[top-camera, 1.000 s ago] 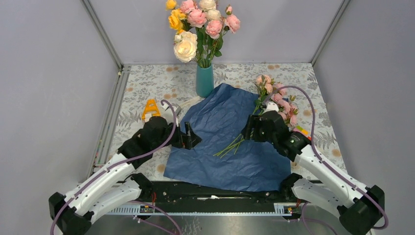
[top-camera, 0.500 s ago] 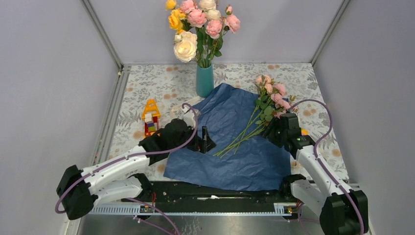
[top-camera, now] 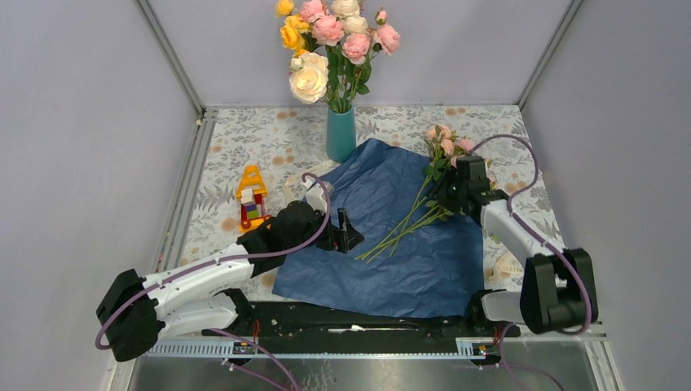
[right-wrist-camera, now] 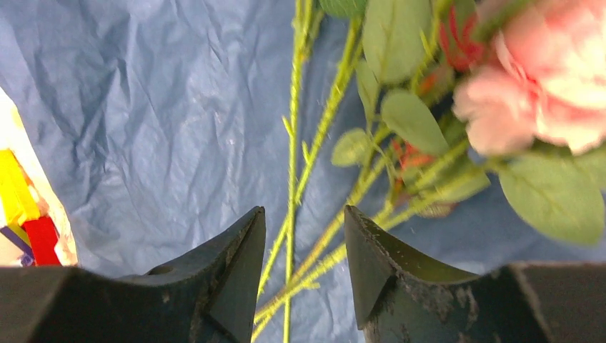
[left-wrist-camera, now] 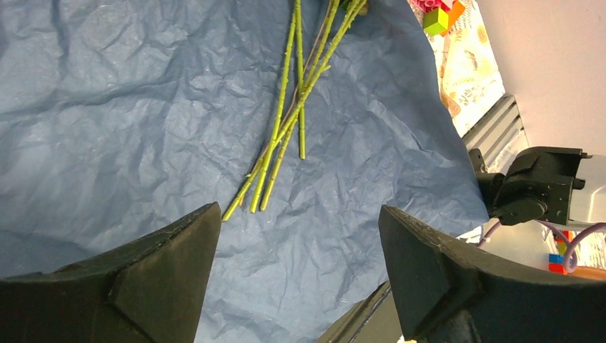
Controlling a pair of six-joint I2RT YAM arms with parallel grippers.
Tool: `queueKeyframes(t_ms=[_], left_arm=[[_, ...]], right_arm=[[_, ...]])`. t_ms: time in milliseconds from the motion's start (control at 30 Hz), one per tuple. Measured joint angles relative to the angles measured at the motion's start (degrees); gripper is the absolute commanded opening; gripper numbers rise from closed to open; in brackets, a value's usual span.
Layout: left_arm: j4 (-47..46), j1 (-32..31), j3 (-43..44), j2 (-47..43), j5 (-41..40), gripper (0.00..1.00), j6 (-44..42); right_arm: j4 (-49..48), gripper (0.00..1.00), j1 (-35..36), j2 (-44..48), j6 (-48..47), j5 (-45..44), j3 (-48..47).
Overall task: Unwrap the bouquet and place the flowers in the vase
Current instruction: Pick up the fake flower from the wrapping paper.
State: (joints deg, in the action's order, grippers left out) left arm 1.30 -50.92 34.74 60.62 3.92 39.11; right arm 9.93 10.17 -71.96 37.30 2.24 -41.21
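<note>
Counts: I see one vase [top-camera: 341, 134], one sheet of blue paper [top-camera: 383, 244], one loose bunch of flowers [top-camera: 438, 155], two grippers and one block house [top-camera: 252, 198].
Stems: in the left wrist view I count at least four cut ends [left-wrist-camera: 261, 193]. The pink heads I cannot count for sure.
Flowers, look: thin green stems, small oval leaves, soft pink roses [right-wrist-camera: 543, 93].
Flowers, place: unwrapped, lying on the paper right of centre in the top view, heads toward the upper right and stem ends toward the middle.
Paper: spread flat, crinkled, navy side up, filling the centre of the top view.
Vase: teal, upright at upper centre, just beyond the paper's far corner. It holds a larger bunch [top-camera: 330, 41] of yellow, cream and pink roses.
Left gripper [top-camera: 349, 230]: released, jaws spread wide, over the paper's left part and short of the stem ends.
Right gripper [right-wrist-camera: 305, 221]: jaws apart, straddling the stems just below the leaves; I see no pinch on them.
Left wrist only: coloured blocks [left-wrist-camera: 439, 14] at the upper right, which the top view does not show me.
Right wrist only: leaf and petal detail.
</note>
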Motion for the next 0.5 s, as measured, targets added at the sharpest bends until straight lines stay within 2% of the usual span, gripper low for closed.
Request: queueKeyframes(t_ms=[267, 500], left_arm=[[0.92, 0.20, -1.73, -4.48, -2.16, 0.87, 0.46], [2.47, 1.27, -2.58, -7.30, -2.64, 0.88, 0.94]], right_arm=[[-1.14, 0.47, 0.33, -16.39, -2.01, -1.29, -12.72], [1.27, 0.45, 0.33, -25.64, -3.19, -4.15, -21.40]])
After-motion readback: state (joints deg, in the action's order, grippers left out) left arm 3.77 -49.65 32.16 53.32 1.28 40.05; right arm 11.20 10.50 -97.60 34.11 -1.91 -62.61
